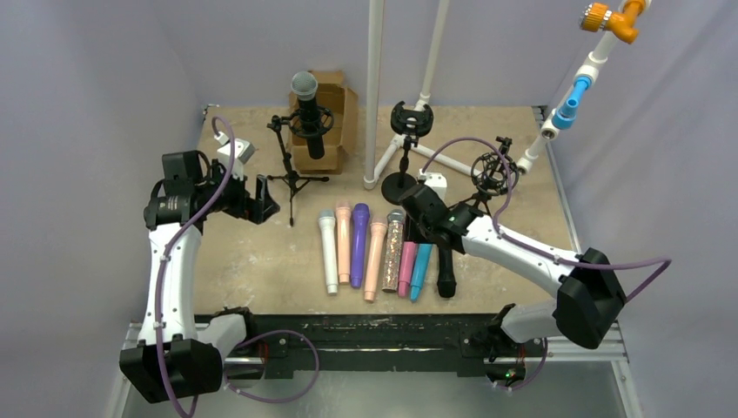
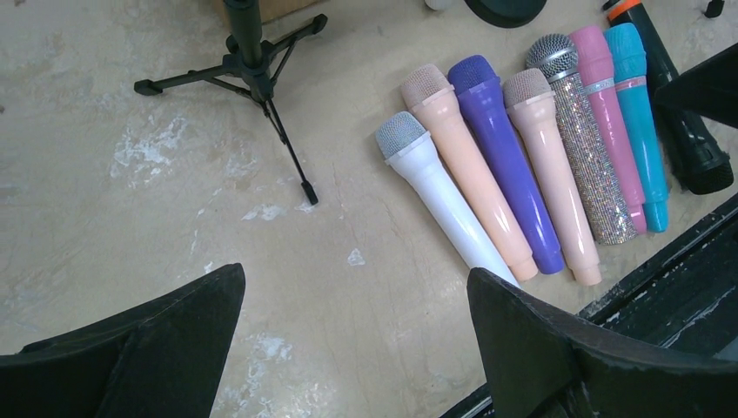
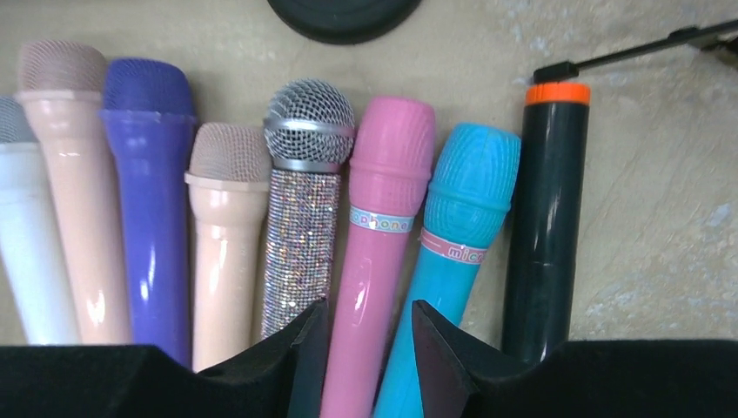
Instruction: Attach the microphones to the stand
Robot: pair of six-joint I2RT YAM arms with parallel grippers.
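Eight microphones [image 1: 374, 252] lie in a row mid-table toward the near edge; we count a ninth [image 1: 306, 111] clipped in the tripod stand [image 1: 292, 178] near the far edge. Left gripper [image 2: 348, 340] gapes empty; right gripper [image 3: 361, 348] straddles the pink microphone [image 3: 379, 235], slightly parted.

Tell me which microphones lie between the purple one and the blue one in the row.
Three lie between the purple microphone and the blue microphone: a peach microphone, the silver glitter microphone and the pink microphone. The right wrist view shows this best.

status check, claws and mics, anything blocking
Left claw open, empty, clear of row. Right claw open, straddling pink mic, not closed. One black mic on stand. Nothing blocking.
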